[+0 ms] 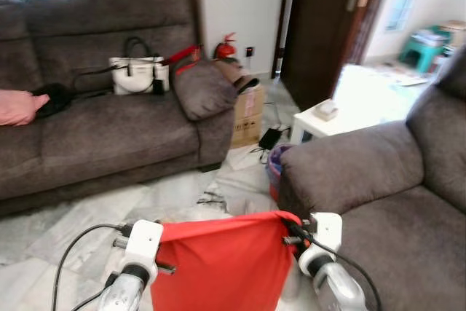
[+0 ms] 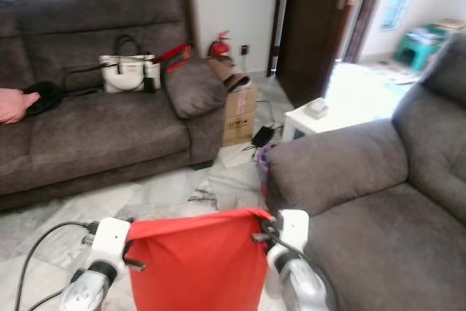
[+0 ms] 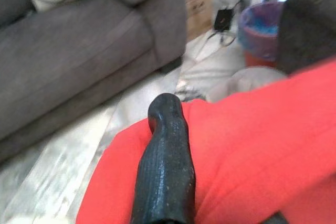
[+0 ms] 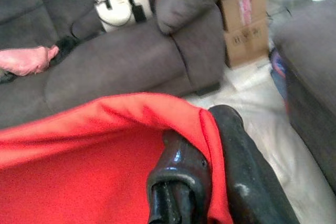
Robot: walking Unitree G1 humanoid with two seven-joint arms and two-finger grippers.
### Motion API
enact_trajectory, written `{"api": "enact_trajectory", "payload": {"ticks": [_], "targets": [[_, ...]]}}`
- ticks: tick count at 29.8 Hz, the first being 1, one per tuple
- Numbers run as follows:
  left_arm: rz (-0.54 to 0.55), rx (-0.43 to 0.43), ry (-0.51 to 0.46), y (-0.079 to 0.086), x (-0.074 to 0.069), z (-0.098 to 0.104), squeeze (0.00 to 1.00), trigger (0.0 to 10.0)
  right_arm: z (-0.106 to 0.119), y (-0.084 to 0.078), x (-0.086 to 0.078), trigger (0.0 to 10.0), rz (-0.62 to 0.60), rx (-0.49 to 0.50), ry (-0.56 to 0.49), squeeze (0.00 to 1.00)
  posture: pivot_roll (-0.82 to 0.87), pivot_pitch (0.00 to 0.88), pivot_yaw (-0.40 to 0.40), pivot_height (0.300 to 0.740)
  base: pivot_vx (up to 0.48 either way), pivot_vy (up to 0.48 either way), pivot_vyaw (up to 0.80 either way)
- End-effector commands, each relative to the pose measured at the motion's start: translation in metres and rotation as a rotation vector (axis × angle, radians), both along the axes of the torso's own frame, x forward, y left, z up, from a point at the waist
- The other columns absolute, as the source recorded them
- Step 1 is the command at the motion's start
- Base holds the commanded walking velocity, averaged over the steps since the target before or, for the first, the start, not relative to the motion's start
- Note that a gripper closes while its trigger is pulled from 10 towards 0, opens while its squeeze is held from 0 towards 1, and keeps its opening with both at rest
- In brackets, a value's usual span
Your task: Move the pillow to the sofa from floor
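Lifted clear of the floor, the red pillow [image 1: 218,264] hangs pinched at its top corners by the left gripper [image 1: 162,247] and right gripper [image 1: 293,234], well short of the grey sofa [image 1: 109,136], where it is yet to be laid.

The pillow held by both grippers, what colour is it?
Plain red pillow, clearest in the left eye view.
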State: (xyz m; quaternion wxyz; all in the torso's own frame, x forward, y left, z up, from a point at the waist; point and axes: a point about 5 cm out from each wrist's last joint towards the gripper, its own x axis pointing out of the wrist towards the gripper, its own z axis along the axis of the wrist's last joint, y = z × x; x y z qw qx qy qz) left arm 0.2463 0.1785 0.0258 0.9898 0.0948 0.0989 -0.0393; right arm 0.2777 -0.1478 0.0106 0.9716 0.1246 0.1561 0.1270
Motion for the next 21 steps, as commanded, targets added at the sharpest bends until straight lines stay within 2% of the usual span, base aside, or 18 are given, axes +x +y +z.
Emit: {"api": "enact_trajectory", "payload": {"ticks": [1, 10, 14, 18, 21], "targets": [[0.048, 0.011, -0.092, 0.013, 0.011, 0.019, 0.00, 10.0, 0.015, -0.019, 0.012, 10.0, -0.083, -0.009, -0.064, 0.00, 0.17, 0.000, -0.005, 0.740, 0.000, 0.000, -0.80], [-0.011, -0.015, -0.088, 0.007, 0.010, 0.019, 0.00, 10.0, 0.014, -0.021, 0.011, 10.0, -0.094, -0.024, -0.056, 0.00, 0.16, 0.000, -0.007, 0.740, 0.000, 0.000, -0.80], [-0.023, 0.004, -0.085, 0.007, 0.011, 0.019, 0.00, 10.0, 0.013, -0.025, 0.011, 10.0, -0.124, -0.030, -0.047, 0.00, 0.16, 0.000, -0.005, 0.740, 0.000, 0.000, -0.80], [-0.075, 0.157, -0.097, 0.010, 0.012, 0.020, 0.00, 10.0, 0.009, -0.030, 0.009, 10.0, -0.164, -0.047, -0.027, 0.00, 0.16, 0.000, 0.001, 0.740, 0.000, -0.069, -0.80], [-0.081, 0.188, -0.100, 0.011, 0.012, 0.021, 0.00, 10.0, 0.009, -0.030, 0.009, 10.0, -0.171, -0.048, -0.028, 0.00, 0.16, 0.000, 0.001, 0.740, 0.000, -0.412, -0.80]]}}
